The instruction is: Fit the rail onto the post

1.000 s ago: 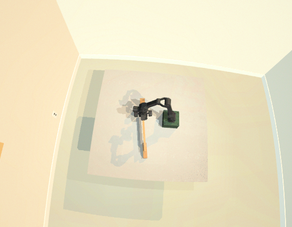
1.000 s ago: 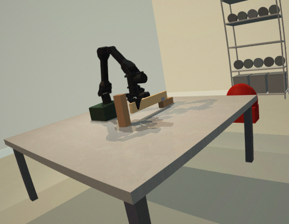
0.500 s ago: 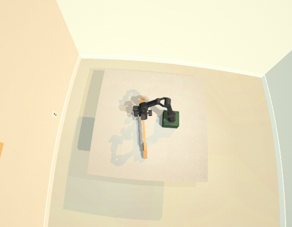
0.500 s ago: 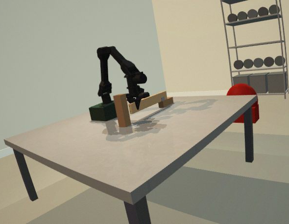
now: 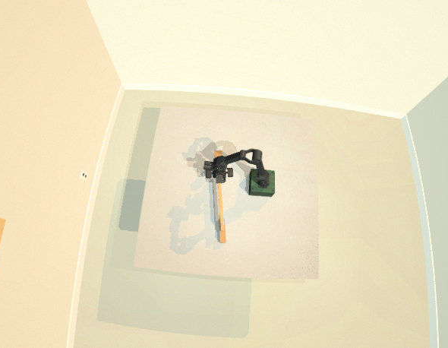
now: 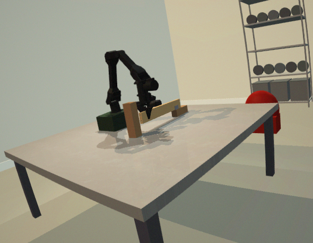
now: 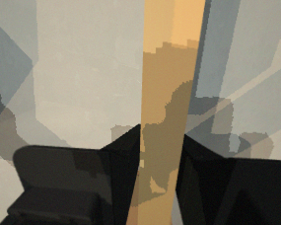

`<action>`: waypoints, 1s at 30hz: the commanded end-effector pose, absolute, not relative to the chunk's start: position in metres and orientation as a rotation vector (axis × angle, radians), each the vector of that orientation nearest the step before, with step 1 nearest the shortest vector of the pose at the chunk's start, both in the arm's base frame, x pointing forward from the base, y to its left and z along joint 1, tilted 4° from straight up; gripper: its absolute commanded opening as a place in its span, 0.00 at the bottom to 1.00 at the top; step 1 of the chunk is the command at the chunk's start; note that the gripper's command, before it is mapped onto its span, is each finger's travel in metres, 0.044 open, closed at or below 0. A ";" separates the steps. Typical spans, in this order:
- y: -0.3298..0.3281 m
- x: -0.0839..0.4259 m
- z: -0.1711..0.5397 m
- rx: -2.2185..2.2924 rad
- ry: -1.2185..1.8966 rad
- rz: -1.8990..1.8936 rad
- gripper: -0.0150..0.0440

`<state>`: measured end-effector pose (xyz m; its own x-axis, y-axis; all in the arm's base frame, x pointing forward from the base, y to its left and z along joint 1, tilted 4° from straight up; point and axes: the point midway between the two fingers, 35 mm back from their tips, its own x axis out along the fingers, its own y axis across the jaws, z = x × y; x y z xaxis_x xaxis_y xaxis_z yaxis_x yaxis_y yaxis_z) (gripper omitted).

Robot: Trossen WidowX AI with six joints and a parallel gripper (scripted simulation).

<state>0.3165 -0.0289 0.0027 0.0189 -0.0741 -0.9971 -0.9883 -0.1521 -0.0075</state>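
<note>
Rail (image 6: 160, 109) is pinched tight in the gripper (image 6: 148, 112) near its post end, lifted off the table (image 6: 154, 170). In the top view it runs from 12 to 6 o'clock. The post (image 6: 132, 120) looks just beside its end.

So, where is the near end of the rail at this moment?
In the exterior view, the rail has its near end lifted off the table, right beside the post, with the jaws clamped on it there.

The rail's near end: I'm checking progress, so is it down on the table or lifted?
Lifted. In the exterior view the gripper is shut on the rail, whose near end hangs beside the post.
</note>
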 end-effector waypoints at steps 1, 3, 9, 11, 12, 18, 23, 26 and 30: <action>-0.031 0.318 0.004 -1.388 1.177 1.273 0.25; -0.031 0.318 0.005 -1.388 1.177 1.273 0.25; -0.033 0.318 0.005 -1.388 1.177 1.273 0.25; -0.034 0.318 0.005 -1.388 1.177 1.273 0.25; -0.034 0.318 0.005 -1.388 1.177 1.273 0.25; -0.036 0.318 0.004 -1.388 1.177 1.272 0.25; -0.038 0.319 0.004 -1.388 1.177 1.272 0.25; -0.039 0.319 0.004 -1.388 1.178 1.272 0.25; -0.040 0.319 0.004 -1.388 1.178 1.272 0.25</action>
